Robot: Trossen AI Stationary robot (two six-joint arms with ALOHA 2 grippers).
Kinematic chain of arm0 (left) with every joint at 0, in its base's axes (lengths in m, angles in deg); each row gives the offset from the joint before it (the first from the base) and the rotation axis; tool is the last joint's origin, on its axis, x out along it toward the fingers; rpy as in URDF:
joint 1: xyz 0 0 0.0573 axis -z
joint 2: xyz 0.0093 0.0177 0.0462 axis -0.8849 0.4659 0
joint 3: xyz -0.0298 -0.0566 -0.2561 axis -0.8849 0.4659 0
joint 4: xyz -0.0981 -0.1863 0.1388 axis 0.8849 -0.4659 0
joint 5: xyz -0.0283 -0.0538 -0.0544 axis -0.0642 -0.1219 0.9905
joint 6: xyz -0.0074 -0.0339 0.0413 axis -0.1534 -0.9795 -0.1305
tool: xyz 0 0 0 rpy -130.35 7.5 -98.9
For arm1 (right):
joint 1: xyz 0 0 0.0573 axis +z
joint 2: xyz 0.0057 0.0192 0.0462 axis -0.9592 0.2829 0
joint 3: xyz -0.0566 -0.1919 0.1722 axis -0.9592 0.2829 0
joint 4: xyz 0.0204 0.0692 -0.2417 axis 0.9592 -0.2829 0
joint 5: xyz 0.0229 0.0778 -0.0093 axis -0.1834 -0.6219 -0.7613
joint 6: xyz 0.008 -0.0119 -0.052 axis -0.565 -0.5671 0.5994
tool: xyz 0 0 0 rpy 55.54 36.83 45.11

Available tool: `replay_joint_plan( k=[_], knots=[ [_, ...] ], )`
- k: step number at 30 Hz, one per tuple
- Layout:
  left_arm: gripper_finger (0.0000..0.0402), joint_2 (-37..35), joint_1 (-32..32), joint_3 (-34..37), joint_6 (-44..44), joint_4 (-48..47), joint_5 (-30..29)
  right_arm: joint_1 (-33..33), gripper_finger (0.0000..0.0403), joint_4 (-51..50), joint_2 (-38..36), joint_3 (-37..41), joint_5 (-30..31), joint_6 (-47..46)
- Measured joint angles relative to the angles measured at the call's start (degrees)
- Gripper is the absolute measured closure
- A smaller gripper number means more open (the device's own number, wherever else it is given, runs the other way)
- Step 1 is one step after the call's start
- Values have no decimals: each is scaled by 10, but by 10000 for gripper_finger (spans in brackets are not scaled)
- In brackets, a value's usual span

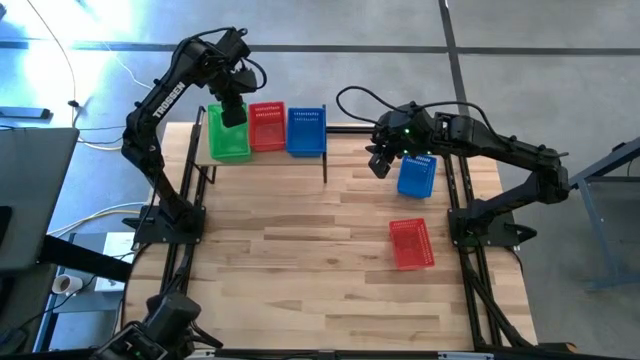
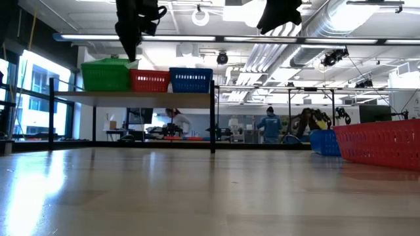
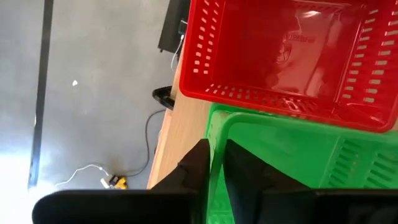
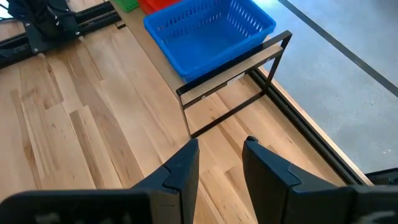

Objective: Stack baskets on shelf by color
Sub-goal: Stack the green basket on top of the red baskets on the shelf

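The right claw (image 1: 381,160), fingers parted and empty, hangs above the bench just beside the loose blue basket (image 1: 417,176), which lies between it and the right arm's base, off the shelf (image 1: 325,131).

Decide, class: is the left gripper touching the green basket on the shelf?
Touching. The left wrist view shows the left gripper with its fingers straddling the green basket's rim wall, one on each side, pressed against the plastic.
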Motion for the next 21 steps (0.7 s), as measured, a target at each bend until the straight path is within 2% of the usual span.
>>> replay_joint_plan(
  k=[10,16,21],
  knots=[
    [322,0,1,0,-1,0,-4,0,293,0,0,0,0,0],
    [299,0,9,0,-50,0,-75,0,293,0,0,0,0,0],
    [298,0,19,0,-70,0,-89,0,293,0,0,0,0,0]
  ],
)
